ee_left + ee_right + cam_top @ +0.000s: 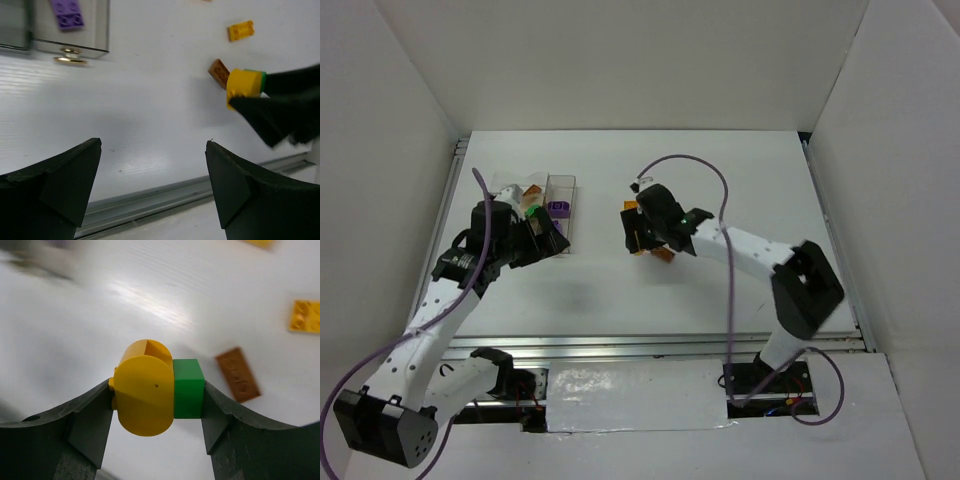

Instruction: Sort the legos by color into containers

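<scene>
**Right gripper** (159, 390) clamped on a yellow-green pair (150, 392) of legos near mid-table, well apart from the containers (560, 212). Risk: the two colours appear joined, so binning them as one would mis-sort a piece. The rounded yellow face (little flat for a finger to bear on) may also twist out. Right arm reaches forward, wrist tipped down. The left gripper (152, 147) hangs by the containers, jaws wide apart, empty.

Bright, even overhead light. Soft shadow on table (150, 115) below right gripper (157, 392). Right wrist view: top-left beyond gripper smeared, glare streak ahead; gripped legos (145, 395) sharp.
</scene>
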`<state>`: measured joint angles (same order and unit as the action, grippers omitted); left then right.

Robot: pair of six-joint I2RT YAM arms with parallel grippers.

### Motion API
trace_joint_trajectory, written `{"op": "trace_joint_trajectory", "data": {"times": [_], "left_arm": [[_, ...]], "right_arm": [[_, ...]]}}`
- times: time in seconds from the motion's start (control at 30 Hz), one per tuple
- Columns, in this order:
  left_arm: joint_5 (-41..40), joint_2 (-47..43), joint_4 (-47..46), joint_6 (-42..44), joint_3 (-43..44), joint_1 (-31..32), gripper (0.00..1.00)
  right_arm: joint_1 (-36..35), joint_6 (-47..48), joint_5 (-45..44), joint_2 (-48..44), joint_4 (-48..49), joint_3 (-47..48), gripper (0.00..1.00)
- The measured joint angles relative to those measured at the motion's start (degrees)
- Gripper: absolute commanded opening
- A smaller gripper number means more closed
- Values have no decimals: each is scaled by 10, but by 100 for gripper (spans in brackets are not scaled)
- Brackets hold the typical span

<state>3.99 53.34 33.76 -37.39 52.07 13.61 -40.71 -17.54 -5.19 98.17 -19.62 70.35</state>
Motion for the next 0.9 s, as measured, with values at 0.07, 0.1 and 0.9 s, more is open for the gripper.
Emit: {"op": "trace_joint_trajectory", "data": {"times": [0.07,0.1,0.9], "left_arm": [[46,23,-24,-17,-7,0,97],[72,37,-36,-24,-9,0,97],[226,-2,-120,-96,-4,13,82]], "right_arm": [[-43,6,18,-92,43,-45,5],[-69,8,26,-133,74,-64,5],[-217,1,-75,-180,211,-105,7]]}}
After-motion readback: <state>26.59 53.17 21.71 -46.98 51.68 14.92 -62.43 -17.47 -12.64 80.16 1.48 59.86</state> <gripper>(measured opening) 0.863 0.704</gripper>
